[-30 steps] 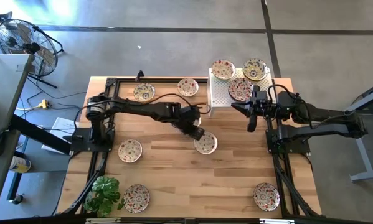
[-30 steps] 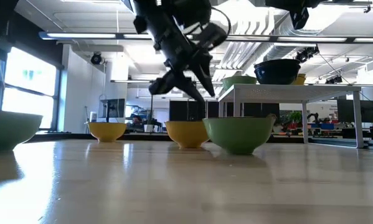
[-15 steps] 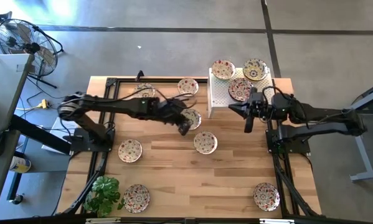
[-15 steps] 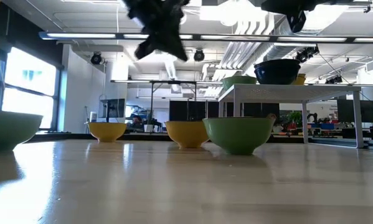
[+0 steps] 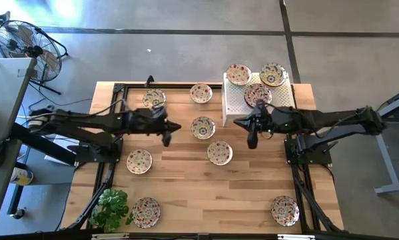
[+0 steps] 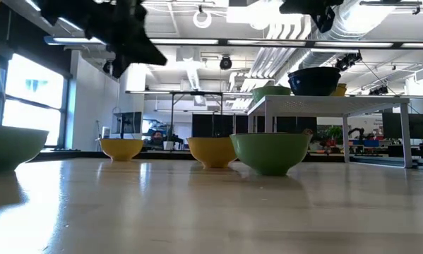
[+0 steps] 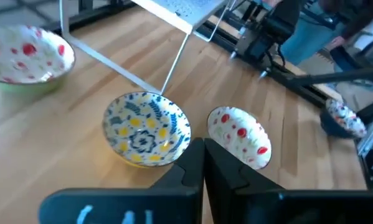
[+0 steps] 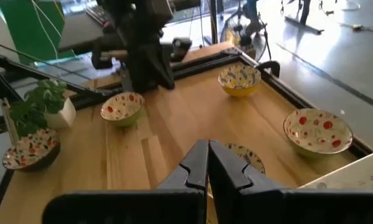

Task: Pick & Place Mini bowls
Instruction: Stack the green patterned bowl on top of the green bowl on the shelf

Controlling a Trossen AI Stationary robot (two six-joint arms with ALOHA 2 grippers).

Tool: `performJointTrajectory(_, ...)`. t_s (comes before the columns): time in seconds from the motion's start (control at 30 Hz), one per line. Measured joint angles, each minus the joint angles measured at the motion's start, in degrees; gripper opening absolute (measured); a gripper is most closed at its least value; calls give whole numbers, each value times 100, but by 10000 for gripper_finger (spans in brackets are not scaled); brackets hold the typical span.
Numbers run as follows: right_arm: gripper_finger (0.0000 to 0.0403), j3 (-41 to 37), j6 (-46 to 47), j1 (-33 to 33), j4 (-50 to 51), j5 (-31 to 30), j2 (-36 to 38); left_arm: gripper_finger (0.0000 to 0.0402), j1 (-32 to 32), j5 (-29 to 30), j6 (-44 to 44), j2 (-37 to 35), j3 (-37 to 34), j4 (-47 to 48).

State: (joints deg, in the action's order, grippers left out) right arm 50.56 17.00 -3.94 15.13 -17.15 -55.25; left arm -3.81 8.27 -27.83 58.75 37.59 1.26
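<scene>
Wooden table carries scattered mini bowls. Left end effector, at nine o'clock of centre, is pressed together, holding nothing. Right end effector, at three o'clock beside the white stand, is likewise pressed together, empty.

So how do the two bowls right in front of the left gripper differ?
In the left wrist view, the blue-and-yellow bowl carries blue leaf shapes and yellow spots; the red-spotted bowl has red blobs with small green marks. The blue-and-yellow bowl looks wider. Both sit upright and empty on the table, apart from each other.
</scene>
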Motion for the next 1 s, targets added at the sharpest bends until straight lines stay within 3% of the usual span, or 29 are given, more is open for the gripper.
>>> performJointTrajectory(0.27,0,1246,386,-572,2003,-333,-940,1,7,-168,1049,-1661,-508,321)
performJointTrajectory(0.47,17,1971,947,-978,3056,-410,-1857,1,4,-136,998,-2519,-1139,362)
performJointTrajectory(0.7,87,2155,1442,-1341,3406,15,-2744,1,7,-154,799,-3439,-1726,487)
performJointTrajectory(1.0,197,2155,1397,-1601,3359,133,-3753,1,7,-159,795,-3579,-1773,1095)
